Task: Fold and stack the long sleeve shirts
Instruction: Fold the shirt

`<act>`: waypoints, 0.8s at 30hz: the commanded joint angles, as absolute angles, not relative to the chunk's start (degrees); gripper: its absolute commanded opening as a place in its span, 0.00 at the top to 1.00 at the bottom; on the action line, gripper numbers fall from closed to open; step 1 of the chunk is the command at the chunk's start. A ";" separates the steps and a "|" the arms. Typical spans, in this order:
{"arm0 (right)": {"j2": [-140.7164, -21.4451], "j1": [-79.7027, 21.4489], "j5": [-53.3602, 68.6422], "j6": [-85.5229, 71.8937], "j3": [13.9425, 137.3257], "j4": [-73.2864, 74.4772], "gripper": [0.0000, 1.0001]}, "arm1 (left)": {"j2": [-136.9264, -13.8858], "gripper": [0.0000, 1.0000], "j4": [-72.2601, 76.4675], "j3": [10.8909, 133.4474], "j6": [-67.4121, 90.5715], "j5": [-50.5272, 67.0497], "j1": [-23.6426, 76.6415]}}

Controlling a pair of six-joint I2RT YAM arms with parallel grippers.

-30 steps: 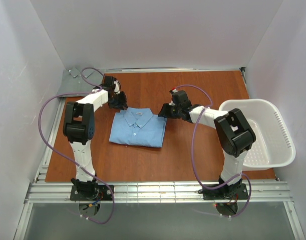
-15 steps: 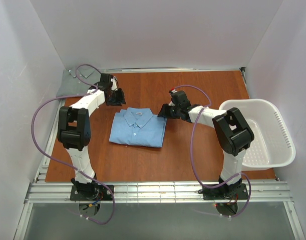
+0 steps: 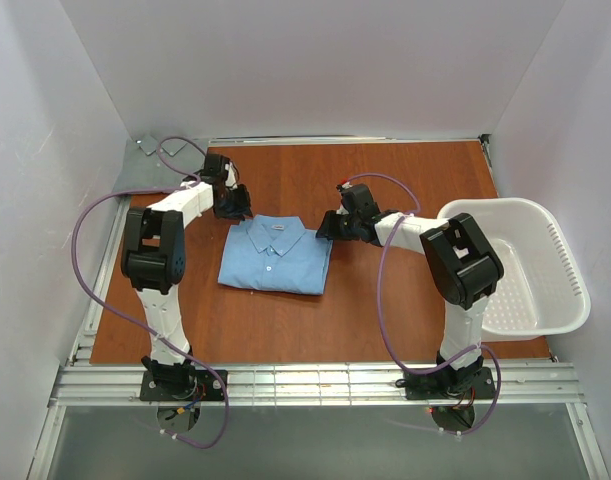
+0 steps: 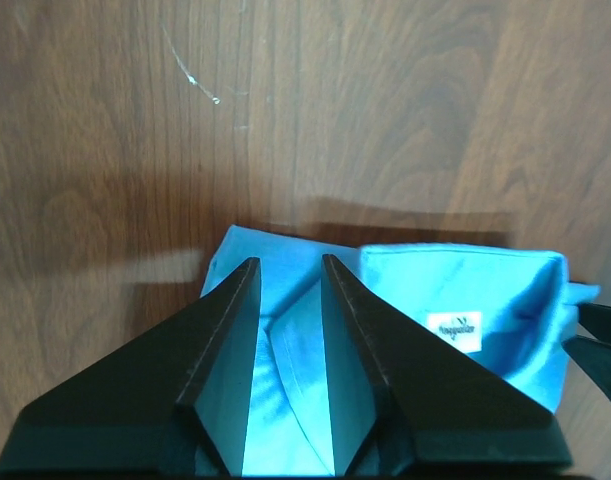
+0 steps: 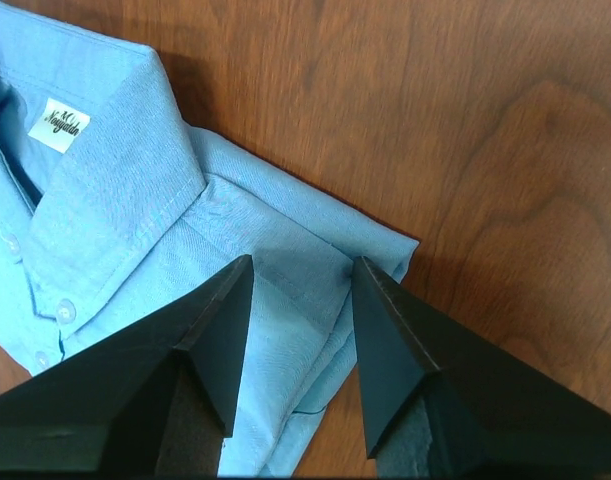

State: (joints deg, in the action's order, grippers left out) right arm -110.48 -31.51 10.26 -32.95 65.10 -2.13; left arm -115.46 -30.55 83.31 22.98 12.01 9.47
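One light blue long sleeve shirt [image 3: 275, 258] lies folded, collar to the back, on the wooden table [image 3: 405, 180]. My left gripper [image 3: 237, 208] hangs over its back left corner. In the left wrist view the left gripper [image 4: 290, 262] is open a little, with the blue shirt [image 4: 485, 290] and a collar fold showing in the gap. My right gripper [image 3: 327, 225] is at the back right corner. In the right wrist view the right gripper [image 5: 303, 262] stands open astride the folded shoulder edge of the shirt [image 5: 115, 200]. Neither pair of fingers pinches the cloth.
A white laundry basket [image 3: 505, 205] stands at the table's right edge, beside the right arm. White walls close in the back and both sides. A metal rail [image 3: 315, 385] runs along the near edge. Purple cables [image 3: 90, 215] loop off both arms.
The left gripper swung back off the shirt's corner half a second ago and has returned over it. The right gripper has stayed at the right corner, its jaws narrowing slightly.
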 commanded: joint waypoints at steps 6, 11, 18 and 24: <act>-111.18 -31.20 10.46 -33.05 64.86 -3.87 0.70 | -117.25 0.80 -28.30 81.30 23.90 13.27 9.05; -110.83 -31.11 10.02 -33.22 64.78 -3.78 0.75 | -117.42 0.80 -27.78 80.16 24.70 12.66 9.14; -110.65 -30.85 11.60 -32.70 64.34 -3.87 0.69 | -117.33 0.81 -27.51 79.28 24.79 12.39 9.05; -108.81 -30.85 10.81 -31.56 63.90 -3.78 0.99 | -117.42 0.81 -27.51 79.01 24.79 11.87 8.88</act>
State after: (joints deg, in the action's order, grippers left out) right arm -110.63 -31.09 11.00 -32.53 64.69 -2.81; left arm -117.45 -26.87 80.79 25.06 13.08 9.23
